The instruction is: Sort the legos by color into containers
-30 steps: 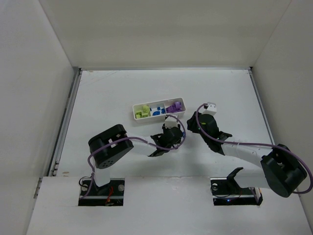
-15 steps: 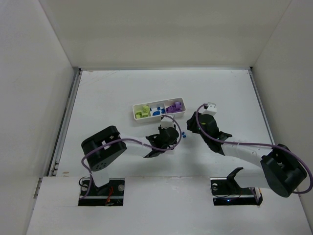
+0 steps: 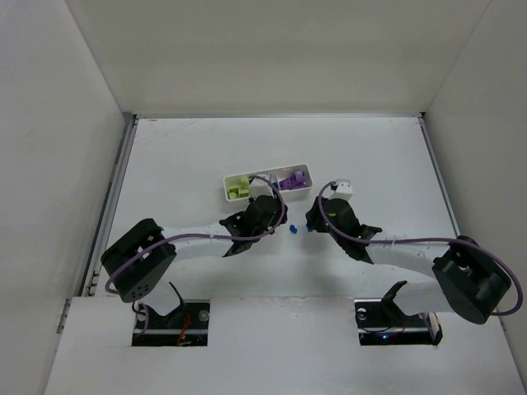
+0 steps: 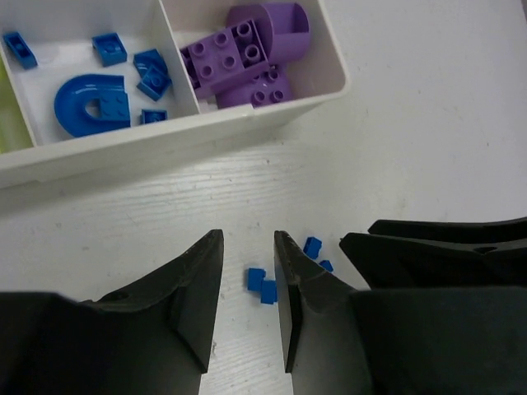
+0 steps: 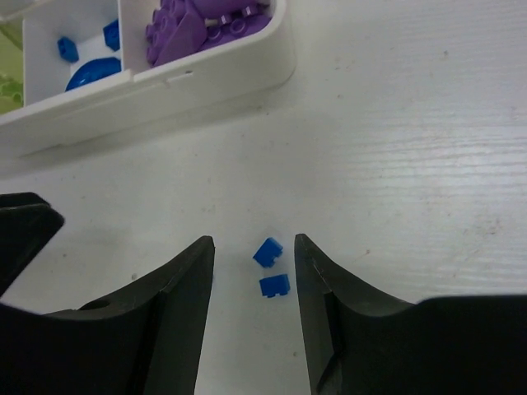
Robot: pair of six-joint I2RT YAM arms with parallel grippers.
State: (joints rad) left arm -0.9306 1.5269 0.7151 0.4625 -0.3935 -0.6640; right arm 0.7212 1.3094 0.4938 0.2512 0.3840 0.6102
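The white three-compartment tray (image 3: 226, 186) holds yellow-green bricks (image 3: 239, 188) at the left, blue bricks (image 4: 99, 103) in the middle and purple bricks (image 4: 247, 62) at the right. Several tiny blue bricks lie loose on the table just in front of it. My left gripper (image 4: 247, 247) is open and empty, with two blue bricks (image 4: 262, 285) between its fingers. My right gripper (image 5: 254, 247) is open and empty, with two other blue bricks (image 5: 270, 267) between its fingers. In the top view the left gripper (image 3: 284, 220) and right gripper (image 3: 314, 220) face each other closely, with the loose bricks (image 3: 293, 230) between them.
The right gripper's black fingers (image 4: 436, 247) sit close to the right of my left fingers. The tray's front wall (image 5: 206, 82) lies just beyond both grippers. White walls enclose the table on three sides.
The left arm has swung to the left and its gripper has drawn back toward the tray, uncovering the loose blue bricks. The right gripper has shifted slightly left toward them.
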